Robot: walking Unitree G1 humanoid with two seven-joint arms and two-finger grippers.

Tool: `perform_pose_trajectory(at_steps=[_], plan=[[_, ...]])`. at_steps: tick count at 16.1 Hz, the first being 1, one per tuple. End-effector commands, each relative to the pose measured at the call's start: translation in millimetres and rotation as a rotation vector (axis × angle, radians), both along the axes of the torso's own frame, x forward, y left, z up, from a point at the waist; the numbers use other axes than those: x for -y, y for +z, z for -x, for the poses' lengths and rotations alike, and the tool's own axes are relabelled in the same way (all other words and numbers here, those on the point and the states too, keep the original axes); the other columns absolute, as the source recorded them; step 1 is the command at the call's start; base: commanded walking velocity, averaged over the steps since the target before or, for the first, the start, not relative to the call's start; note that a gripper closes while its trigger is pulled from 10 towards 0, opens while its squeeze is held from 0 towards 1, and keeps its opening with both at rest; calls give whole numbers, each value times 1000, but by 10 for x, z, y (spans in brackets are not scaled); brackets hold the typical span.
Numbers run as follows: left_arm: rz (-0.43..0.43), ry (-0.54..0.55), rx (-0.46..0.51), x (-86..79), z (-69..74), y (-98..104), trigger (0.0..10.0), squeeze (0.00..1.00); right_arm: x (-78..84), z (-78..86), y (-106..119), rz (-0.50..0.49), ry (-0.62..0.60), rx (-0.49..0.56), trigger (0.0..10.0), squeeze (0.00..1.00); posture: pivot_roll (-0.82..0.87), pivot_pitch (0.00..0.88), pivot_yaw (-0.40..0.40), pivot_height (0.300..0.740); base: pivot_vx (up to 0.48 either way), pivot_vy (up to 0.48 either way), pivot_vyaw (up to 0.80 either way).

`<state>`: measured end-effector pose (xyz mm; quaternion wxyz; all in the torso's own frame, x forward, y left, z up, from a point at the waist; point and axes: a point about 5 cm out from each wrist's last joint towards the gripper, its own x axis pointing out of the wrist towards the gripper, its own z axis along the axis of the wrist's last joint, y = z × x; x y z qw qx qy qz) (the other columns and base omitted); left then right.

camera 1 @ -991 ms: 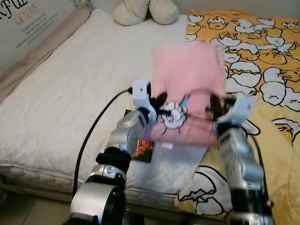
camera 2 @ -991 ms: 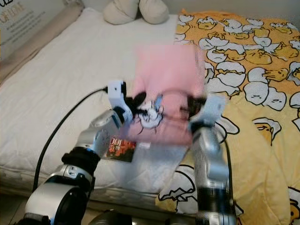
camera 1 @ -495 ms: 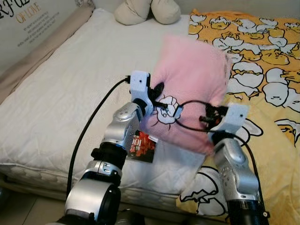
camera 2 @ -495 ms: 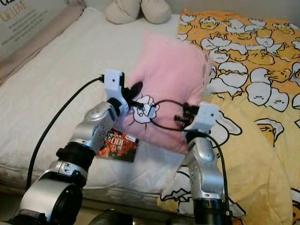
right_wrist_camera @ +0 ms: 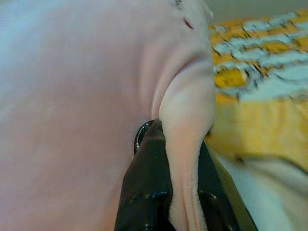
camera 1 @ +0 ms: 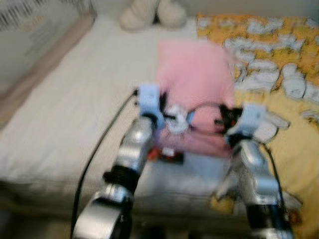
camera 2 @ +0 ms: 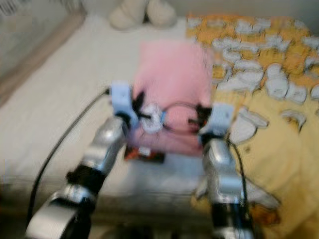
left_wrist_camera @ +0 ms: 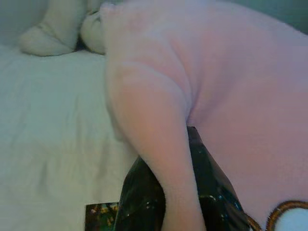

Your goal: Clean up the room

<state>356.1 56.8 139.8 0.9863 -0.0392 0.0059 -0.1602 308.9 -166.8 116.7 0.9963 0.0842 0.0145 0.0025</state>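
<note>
1. Soft pink square plush pillow point(camera 1: 195, 84) held above the white quilted bed point(camera 1: 75, 114).
2. Left hand point(left_wrist_camera: 166, 192) pinches its 9 o'clock edge.
3. Right hand point(right_wrist_camera: 180, 192) pinches its 3 o'clock edge.

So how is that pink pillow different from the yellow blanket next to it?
The pink pillow is plain pink with one small cartoon print; the yellow blanket is covered in white and orange shapes. The pillow is pinched at both sides by the left gripper and right gripper; the blanket lies spread over the bed. Both look soft.
</note>
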Motion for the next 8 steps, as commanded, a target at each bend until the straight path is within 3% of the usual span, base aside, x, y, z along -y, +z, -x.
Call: perform_pose_trajectory(at_steps=[1,4,8], plan=[[-10,37,79,-72,-61,177,10000,0,30,-26,98,12,-16,54,10000,0,-173,0,64,740,0,480,0],[-42,59,119,-131,-102,257,10000,0,21,-56,114,24,-8,66,10000,0,-172,0,62,740,0,480,0],[-46,57,112,-117,-100,233,10000,0,14,-74,116,36,-6,76,10000,0,-168,0,61,740,0,479,572]])
